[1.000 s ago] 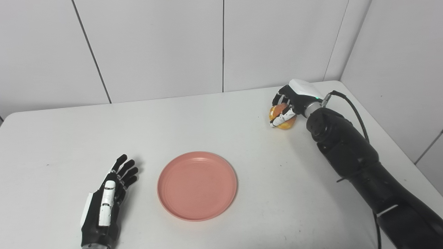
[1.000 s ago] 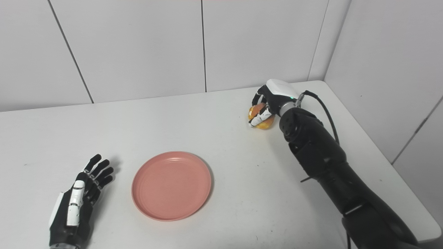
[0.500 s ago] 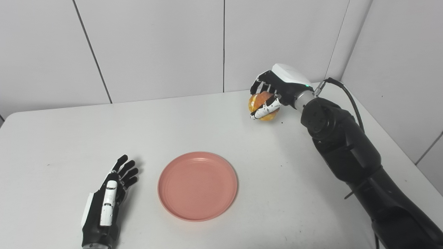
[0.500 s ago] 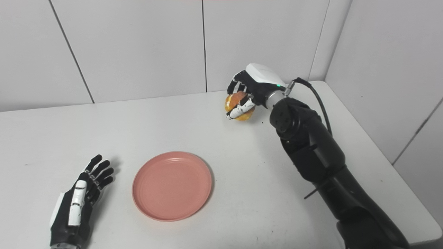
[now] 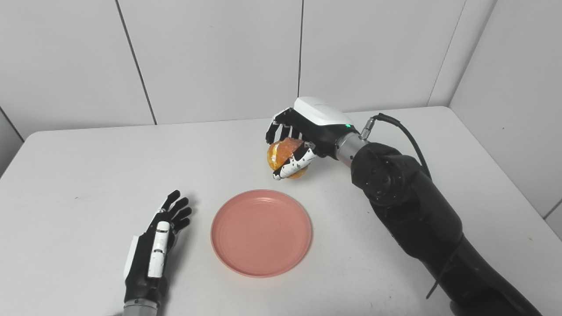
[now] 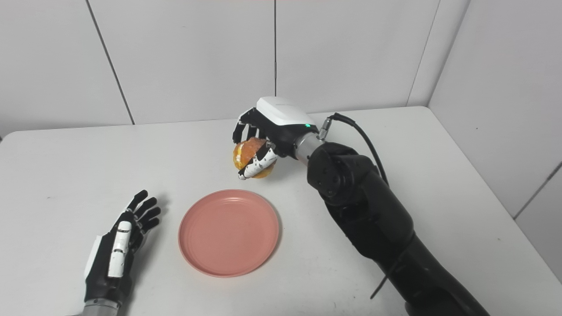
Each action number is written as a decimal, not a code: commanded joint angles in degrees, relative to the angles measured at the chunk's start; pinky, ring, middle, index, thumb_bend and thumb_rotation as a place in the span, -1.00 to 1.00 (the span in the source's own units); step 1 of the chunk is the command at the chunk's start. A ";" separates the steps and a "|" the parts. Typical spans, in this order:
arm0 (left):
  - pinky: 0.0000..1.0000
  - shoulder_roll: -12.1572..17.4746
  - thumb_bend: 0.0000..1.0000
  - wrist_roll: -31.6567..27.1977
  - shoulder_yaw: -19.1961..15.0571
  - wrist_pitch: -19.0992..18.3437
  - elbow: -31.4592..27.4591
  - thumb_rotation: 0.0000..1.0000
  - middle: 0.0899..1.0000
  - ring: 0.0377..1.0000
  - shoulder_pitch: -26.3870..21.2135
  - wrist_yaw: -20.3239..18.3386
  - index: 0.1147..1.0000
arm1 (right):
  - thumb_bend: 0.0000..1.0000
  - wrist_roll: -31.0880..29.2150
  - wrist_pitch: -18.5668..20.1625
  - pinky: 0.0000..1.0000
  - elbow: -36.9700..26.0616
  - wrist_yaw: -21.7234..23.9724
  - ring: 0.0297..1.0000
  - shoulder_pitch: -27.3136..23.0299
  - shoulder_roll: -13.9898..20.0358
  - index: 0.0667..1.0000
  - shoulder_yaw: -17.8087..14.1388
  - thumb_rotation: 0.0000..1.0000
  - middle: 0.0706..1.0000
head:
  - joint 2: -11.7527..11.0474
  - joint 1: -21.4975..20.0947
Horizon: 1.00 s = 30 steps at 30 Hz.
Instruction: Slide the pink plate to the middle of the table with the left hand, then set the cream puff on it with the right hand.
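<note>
The pink plate [image 5: 261,231] lies flat near the middle of the white table [image 5: 79,175], with nothing on it. My right hand [image 5: 303,131] is shut on the golden cream puff [image 5: 281,154] and holds it in the air just beyond the plate's far edge. Its thumb crosses the front of the puff, while the other fingers curl over the top. My left hand [image 5: 154,250] rests on its edge on the table to the left of the plate, fingers spread, holding nothing and a short gap away from the rim.
White wall panels [image 5: 219,57] stand right behind the table's far edge and along its right side. A black cable [image 5: 408,136] loops from my right wrist over the forearm.
My right hand has lifted the cream puff from the far right of the table and carried it left, toward the plate. The camera has shifted a little. The left hand and plate stay put.
</note>
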<state>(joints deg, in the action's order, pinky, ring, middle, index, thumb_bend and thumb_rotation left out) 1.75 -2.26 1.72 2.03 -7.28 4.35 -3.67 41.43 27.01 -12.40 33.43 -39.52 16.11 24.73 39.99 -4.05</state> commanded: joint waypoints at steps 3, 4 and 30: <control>0.69 -2.00 -0.08 1.21 0.97 -0.39 -1.19 1.00 0.73 0.69 2.20 1.32 0.70 | 0.04 -0.32 -2.46 -0.43 -0.81 0.07 -0.32 -1.79 -1.17 0.01 1.37 -1.00 -0.24 | 0.03 0.49; 0.69 -2.16 -0.08 1.46 1.10 -0.44 -1.33 1.00 0.73 0.69 2.18 1.57 0.70 | 0.04 -0.21 -2.53 -0.43 -0.51 0.03 -0.33 -1.69 -1.48 0.01 1.87 -1.00 -0.24 | 0.09 0.85; 0.67 -3.74 -0.07 3.74 3.16 -2.07 -3.49 1.00 0.72 0.69 2.10 5.45 0.68 | 0.05 2.75 -6.96 -0.39 5.43 -1.10 -0.27 5.68 -3.58 -0.02 8.79 -1.00 -0.23 | 2.23 4.53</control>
<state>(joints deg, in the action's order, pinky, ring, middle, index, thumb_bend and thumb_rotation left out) -0.54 0.51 4.82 -1.10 -9.11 4.70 1.06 43.55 22.07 -6.35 33.41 -32.40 12.72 33.77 42.10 0.35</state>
